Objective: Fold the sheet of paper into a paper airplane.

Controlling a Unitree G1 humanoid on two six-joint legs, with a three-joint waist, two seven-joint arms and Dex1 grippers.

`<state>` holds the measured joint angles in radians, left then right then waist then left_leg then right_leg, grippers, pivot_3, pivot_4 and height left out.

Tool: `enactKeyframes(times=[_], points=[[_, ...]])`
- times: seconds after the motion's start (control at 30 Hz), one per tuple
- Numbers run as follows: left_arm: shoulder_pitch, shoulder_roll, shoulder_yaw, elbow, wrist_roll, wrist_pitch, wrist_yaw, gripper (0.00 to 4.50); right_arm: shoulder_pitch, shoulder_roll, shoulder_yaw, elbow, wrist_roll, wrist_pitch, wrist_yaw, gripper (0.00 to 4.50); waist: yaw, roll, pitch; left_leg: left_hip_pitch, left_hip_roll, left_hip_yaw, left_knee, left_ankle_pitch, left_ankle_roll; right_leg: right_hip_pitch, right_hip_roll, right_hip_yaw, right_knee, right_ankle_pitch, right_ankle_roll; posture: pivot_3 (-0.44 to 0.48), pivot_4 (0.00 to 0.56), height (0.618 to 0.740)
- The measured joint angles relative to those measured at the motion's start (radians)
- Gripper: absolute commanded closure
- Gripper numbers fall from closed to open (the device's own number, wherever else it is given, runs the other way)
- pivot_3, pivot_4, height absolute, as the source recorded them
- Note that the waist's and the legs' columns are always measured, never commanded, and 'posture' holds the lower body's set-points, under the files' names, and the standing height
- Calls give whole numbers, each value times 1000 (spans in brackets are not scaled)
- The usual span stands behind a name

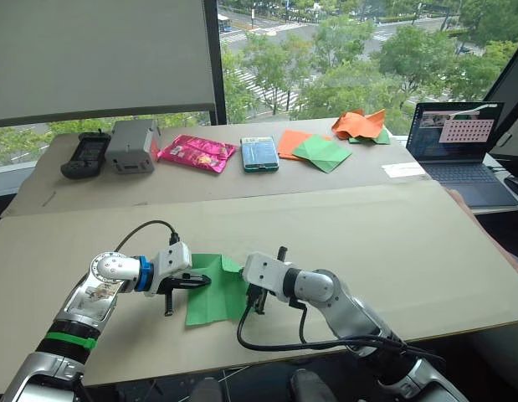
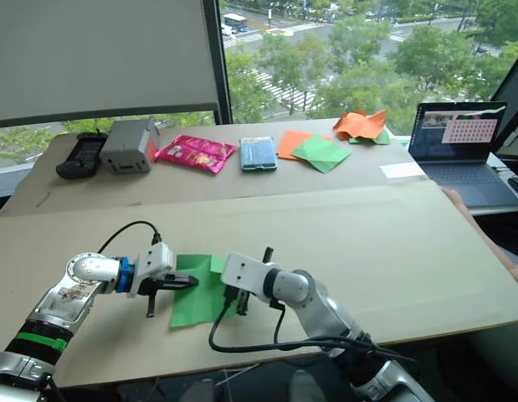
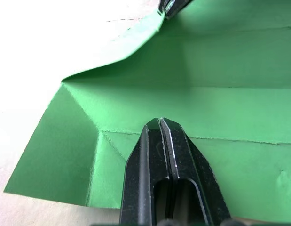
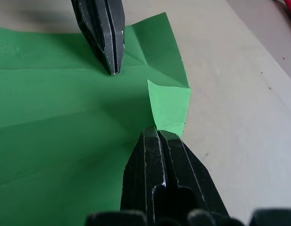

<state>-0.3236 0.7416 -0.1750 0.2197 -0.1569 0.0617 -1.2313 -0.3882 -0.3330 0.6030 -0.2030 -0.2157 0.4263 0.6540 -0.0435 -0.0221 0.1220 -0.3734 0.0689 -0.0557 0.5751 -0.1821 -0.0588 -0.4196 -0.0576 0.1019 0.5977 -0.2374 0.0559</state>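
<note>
Nearest me, at the near edge of the worktop (image 1: 384,243), the sheet of paper (image 1: 210,303) lies mostly flat between my two arms, creased, with a small corner flap turned up on its far right side. The left gripper (image 1: 202,281) comes in from the left with its jaws pressed together, tips resting on the sheet just inside its left edge. The right gripper (image 1: 255,303) comes in from the right, jaws likewise closed, pinching the edge of that raised flap (image 4: 169,106). In the right wrist view the two sets of tips sit close to each other, both on the far half of the sheet.

My worry is that only the right gripper actually holds the paper; the left merely presses on it. If I slide the left tip to sharpen a crease, the thin sheet will likely skate across the smooth worktop or buckle instead of folding along the line. The raised flap could spring back or fold crooked if the right tips push it off its crease. With the tips so close together, I also judge a risk of the fingers knocking each other and dragging the sheet askew.
</note>
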Motion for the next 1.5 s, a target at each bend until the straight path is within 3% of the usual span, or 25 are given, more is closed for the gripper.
enactKeyframes(times=[0.27,0.47,0.8,1.3,1.5], points=[[-46,-38,2,40,-3,35,15,4500,-9,-2,12,1,-10,55,49,4476,6,0,0,-1,0,0,1,0,0,0,0,0,0,0,0,0,150,725],[-170,-112,22,78,-45,120,22,4500,-13,7,12,9,-17,61,54,4476,4,-1,-1,-6,0,-1,6,1,1,2,1,0,5,1,2,0,150,725],[-226,-182,-21,275,37,20,35,4500,-15,7,12,11,-20,61,54,4476,0,-1,-1,-4,0,-1,6,1,1,2,2,0,12,1,2,0,150,725],[-273,-229,-25,364,81,-44,59,4500,-10,-3,12,2,-38,61,65,4476,4,-2,-1,-3,0,-1,7,1,1,6,2,0,12,1,2,0,150,725],[-288,-229,-47,387,123,-105,63,4500,-10,-11,15,2,-46,61,67,4476,4,-2,-1,4,0,-1,7,1,1,13,1,0,11,1,2,0,150,725]])
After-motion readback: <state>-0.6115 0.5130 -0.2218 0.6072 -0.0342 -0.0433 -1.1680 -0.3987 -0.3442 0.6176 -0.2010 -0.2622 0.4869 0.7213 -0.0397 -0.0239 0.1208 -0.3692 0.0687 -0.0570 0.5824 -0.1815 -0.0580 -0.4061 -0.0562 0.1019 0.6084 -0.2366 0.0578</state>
